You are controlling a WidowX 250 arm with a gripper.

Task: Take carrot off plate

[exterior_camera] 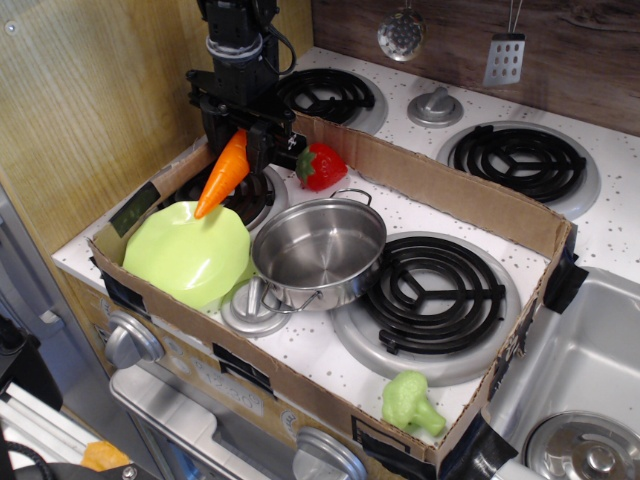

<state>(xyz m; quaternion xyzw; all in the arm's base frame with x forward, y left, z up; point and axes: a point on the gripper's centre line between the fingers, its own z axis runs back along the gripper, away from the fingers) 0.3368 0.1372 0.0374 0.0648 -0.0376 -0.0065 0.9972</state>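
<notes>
My gripper (240,135) is shut on the top end of the orange carrot (222,174) and holds it, tip pointing down and to the left. The carrot hangs over the back left burner, above and just behind the far rim of the lime-green plate (186,253). Its tip touches the plate's far rim. The plate lies at the front left of the cardboard tray. The carrot's green stem is hidden between the fingers.
A steel pot (320,250) stands right of the plate, with a small silver stove knob in front. A red strawberry (321,167) lies behind the pot. The cardboard tray wall (440,185) rings the area. A green broccoli (408,403) sits front right.
</notes>
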